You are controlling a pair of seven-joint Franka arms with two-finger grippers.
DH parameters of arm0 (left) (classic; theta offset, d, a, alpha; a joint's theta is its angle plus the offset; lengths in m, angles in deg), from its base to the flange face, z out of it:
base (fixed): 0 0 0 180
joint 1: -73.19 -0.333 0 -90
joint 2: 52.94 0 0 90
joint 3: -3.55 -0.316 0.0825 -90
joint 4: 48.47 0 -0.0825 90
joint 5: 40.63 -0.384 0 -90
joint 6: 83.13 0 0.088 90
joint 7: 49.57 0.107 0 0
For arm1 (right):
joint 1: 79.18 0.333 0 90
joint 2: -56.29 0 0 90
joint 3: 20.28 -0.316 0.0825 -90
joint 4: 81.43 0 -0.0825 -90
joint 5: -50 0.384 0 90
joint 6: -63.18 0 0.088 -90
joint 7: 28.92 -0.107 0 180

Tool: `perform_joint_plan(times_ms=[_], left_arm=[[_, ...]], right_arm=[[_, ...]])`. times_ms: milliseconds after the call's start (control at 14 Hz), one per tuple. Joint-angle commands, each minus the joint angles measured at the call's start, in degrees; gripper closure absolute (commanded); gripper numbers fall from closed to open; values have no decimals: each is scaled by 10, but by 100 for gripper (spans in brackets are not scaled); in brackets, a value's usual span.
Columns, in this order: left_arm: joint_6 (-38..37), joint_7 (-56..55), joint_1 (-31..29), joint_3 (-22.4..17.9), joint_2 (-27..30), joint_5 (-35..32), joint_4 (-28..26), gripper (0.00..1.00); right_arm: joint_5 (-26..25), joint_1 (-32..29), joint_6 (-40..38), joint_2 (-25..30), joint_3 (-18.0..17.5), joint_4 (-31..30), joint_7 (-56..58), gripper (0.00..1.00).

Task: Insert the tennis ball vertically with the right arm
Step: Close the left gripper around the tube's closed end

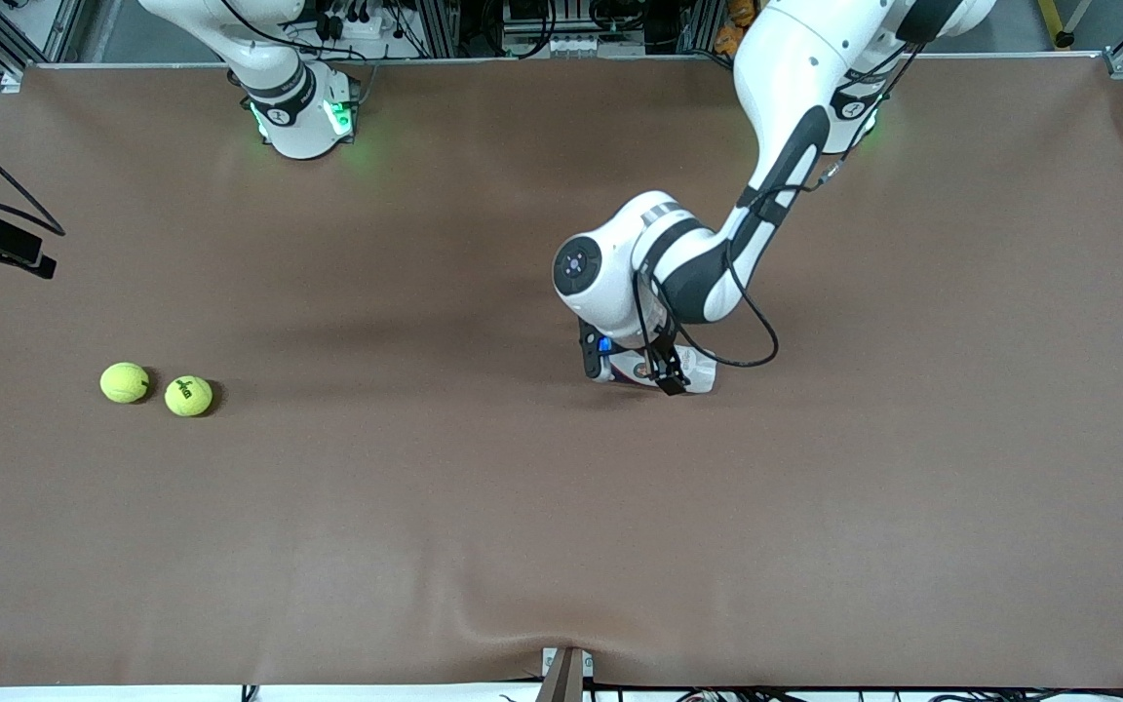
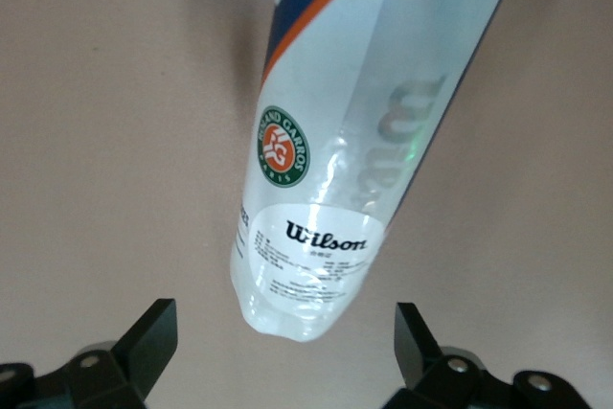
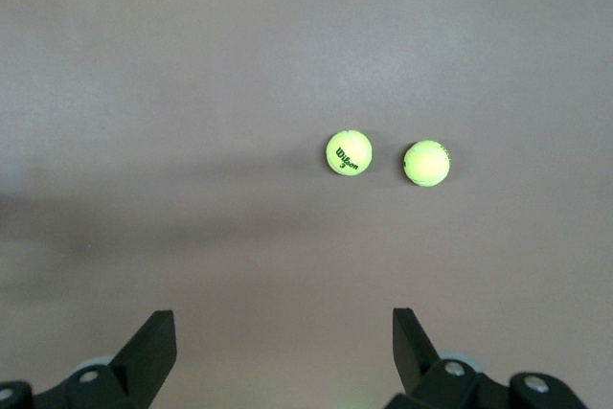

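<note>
My right gripper (image 3: 278,352) spread wide and empty – two tennis balls (image 3: 349,153) side by side below it on the table (image 1: 425,507), my left gripper (image 2: 283,347) also spread wide, poised over the ball tube (image 2: 354,141).

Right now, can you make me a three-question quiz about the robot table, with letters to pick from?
1. Where do the tennis balls lie?
A. toward the right arm's end of the table
B. inside the can
C. stacked on each other

2. How many tennis balls are there?
A. one
B. two
C. four

3. How is the left gripper?
A. shut on a ball
B. shut on the can
C. open, over the clear ball can

Answers:
1 A: both sit on the brown table at that end, beside each other.
2 B: the front and right wrist views each show two.
3 C: its fingers stand wide apart on either side of the can's end, with a gap showing.
</note>
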Motion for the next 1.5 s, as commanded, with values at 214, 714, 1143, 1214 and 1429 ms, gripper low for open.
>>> perform_joint_plan(times_ms=[214,714,1143,1214,1429], left_arm=[[12,82,-3,1,-4,-12,-9,0],[47,91,-14,2,-11,-12,-17,0],[49,80,-19,1,-26,-2,-22,0],[49,77,-14,1,-29,-5,-22,0],[50,58,-10,1,-37,-12,-21,0]], right_arm=[[9,-9,-5,0,-5,5,-6,0],[9,-9,-5,0,-5,4,-6,0],[9,-9,-6,0,-5,4,-6,0],[9,-9,-6,0,-5,4,-6,0],[9,-9,-6,0,-5,4,-6,0]])
